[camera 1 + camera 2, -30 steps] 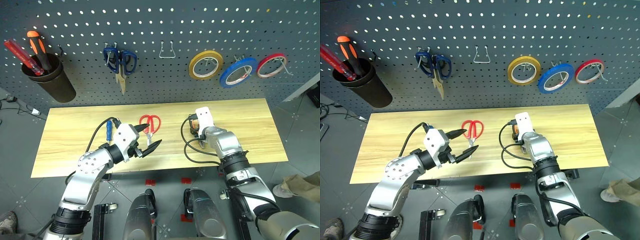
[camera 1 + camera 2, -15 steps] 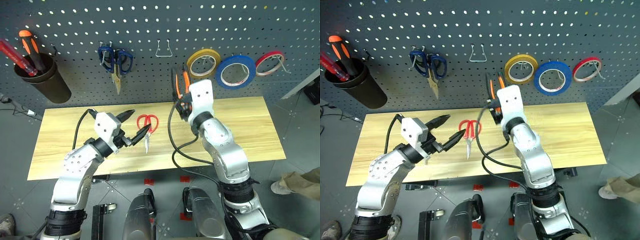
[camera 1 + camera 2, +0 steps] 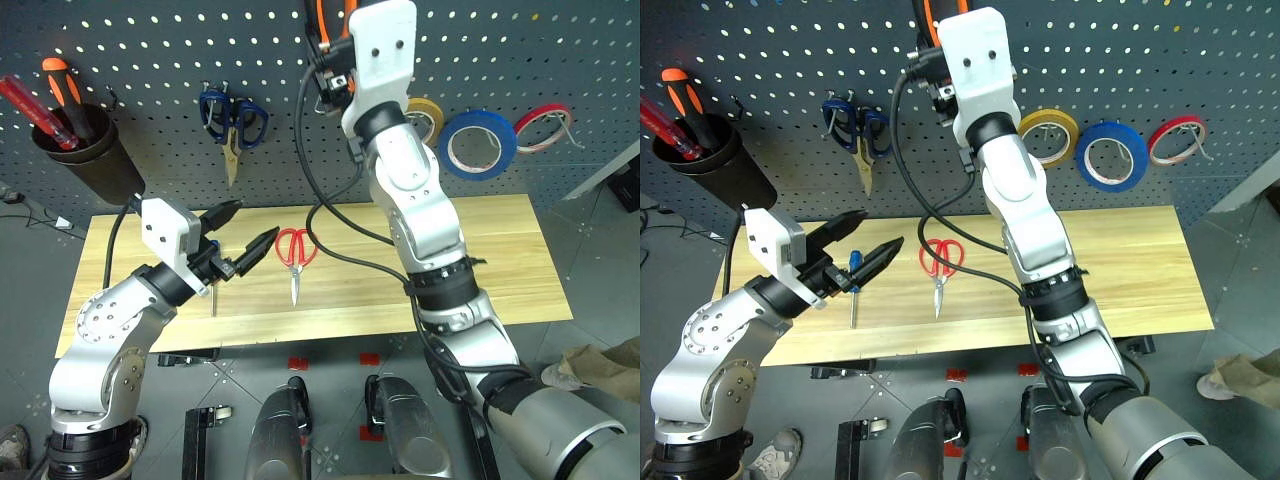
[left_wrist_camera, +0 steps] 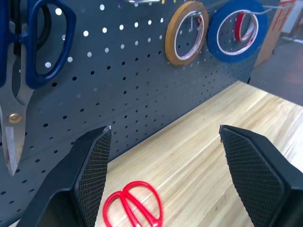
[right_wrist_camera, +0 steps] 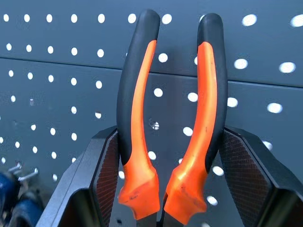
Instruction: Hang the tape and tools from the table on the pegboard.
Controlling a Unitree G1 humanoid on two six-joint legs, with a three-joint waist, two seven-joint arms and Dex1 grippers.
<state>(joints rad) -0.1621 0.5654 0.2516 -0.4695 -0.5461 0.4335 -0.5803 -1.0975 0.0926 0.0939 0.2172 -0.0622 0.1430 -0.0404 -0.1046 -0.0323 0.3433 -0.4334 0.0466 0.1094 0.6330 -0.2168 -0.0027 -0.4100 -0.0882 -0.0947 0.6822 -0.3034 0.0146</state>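
Observation:
My right gripper (image 5: 168, 142) is raised high in front of the pegboard (image 3: 150, 50) and is shut on the pliers (image 5: 139, 118), whose orange-and-black handles point up between its pads. The blue tape (image 3: 480, 142) hangs on the pegboard, to the right of that arm. On the table (image 3: 500, 260) lie the red-handled scissors (image 3: 296, 248) and the small blue-handled screwdriver (image 3: 853, 285). My left gripper (image 3: 250, 225) hovers open and empty above the table's left half, just left of the scissors and over the screwdriver.
Blue-handled scissors (image 3: 232, 120) hang at the upper left of the board. A dark cup (image 3: 75, 150) with red and orange screwdrivers hangs at the far left. A yellow roll (image 3: 428, 110) and a red roll (image 3: 545, 128) flank the blue tape. The table's right half is bare wood.
My right arm has lifted the pliers from the table up to the top of the pegboard. My left gripper has risen and drifted left, staying open. The camera view has not shifted.

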